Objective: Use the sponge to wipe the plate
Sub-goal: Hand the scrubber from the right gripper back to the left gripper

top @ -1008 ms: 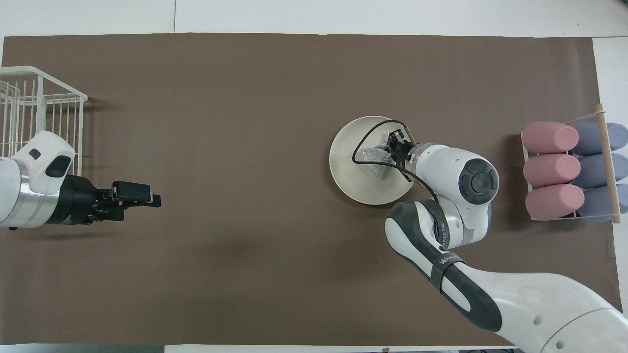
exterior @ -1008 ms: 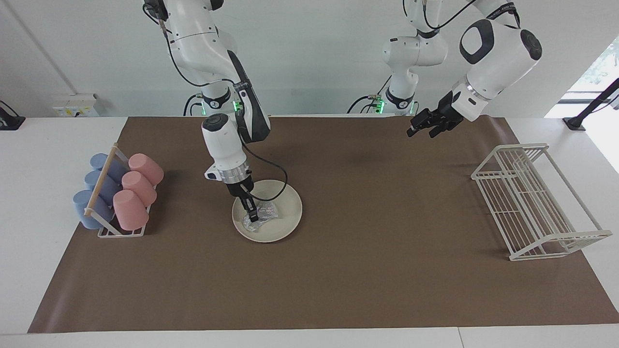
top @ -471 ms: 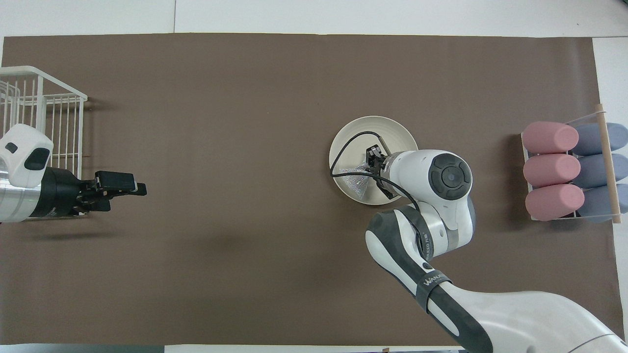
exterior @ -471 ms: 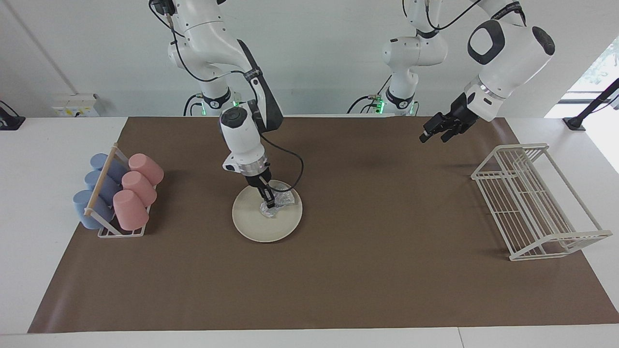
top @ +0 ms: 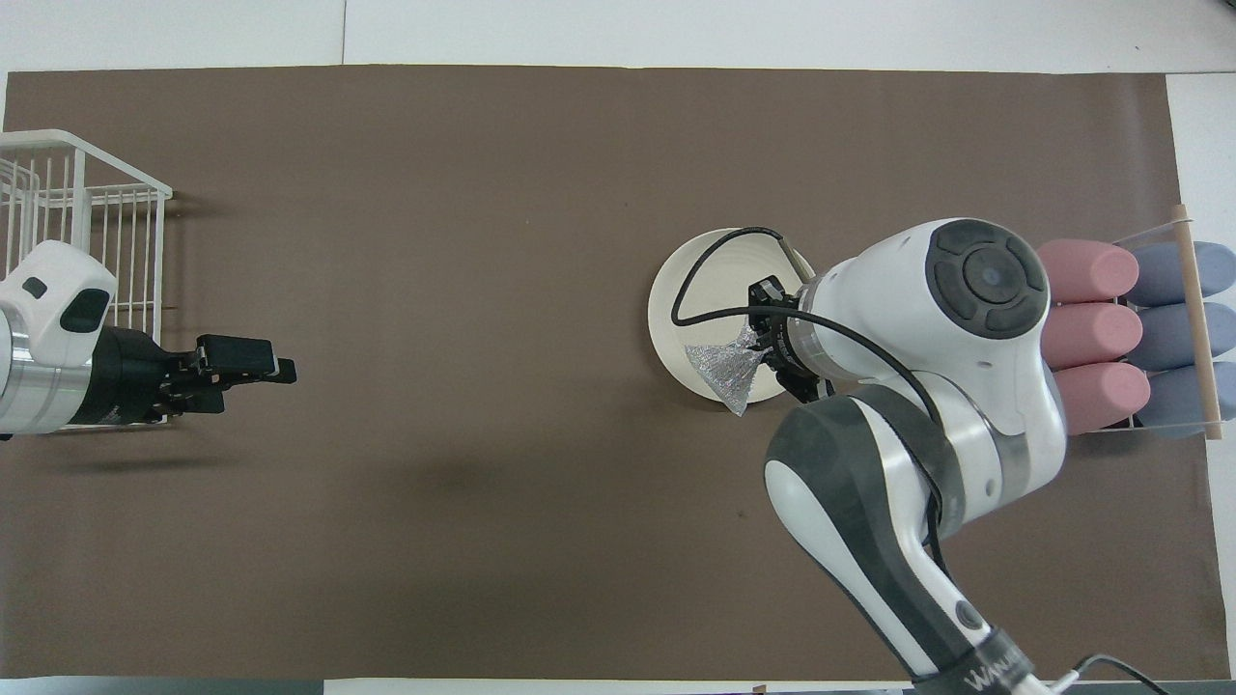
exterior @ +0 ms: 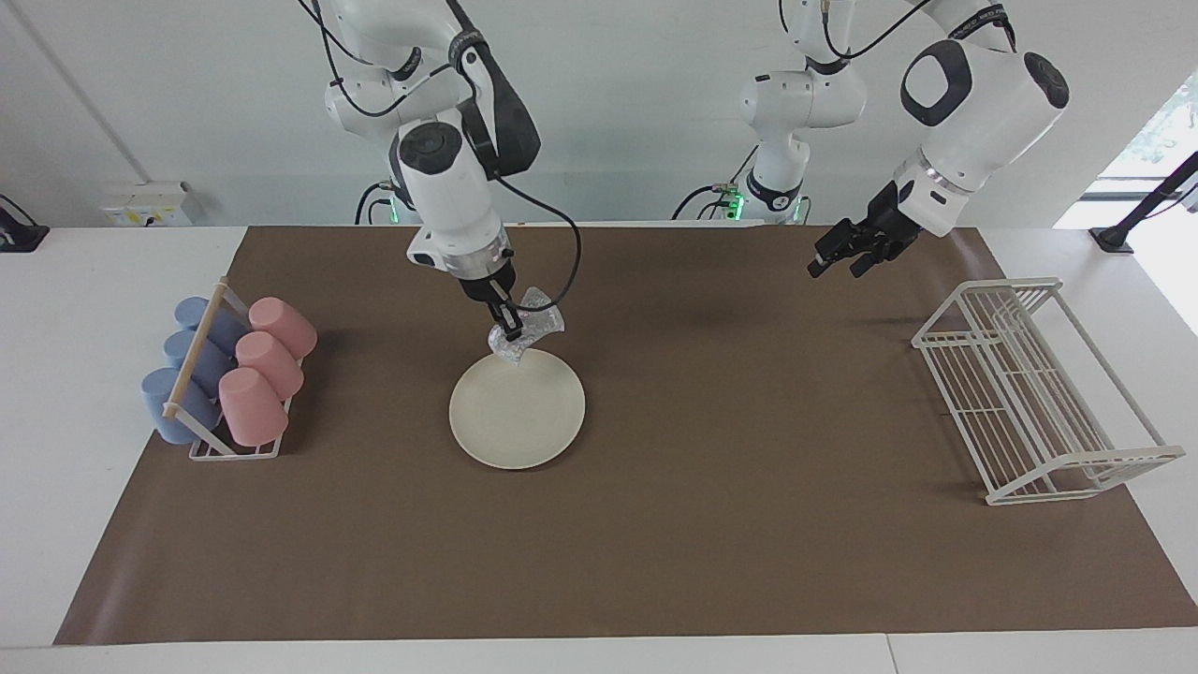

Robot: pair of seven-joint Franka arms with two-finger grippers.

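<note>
Silvery sponge [exterior: 527,333], pinched in the right jaws, hangs slantwise above the plate [exterior: 517,409].

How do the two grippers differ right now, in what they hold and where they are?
The right gripper is shut on the sponge, lifted clear of the plate; the left gripper holds nothing. The right gripper points steeply down over the plate's rim nearer the robots; the left gripper waits above bare mat beside the white wire rack. Both are up in the air, touching nothing on the table.
</note>
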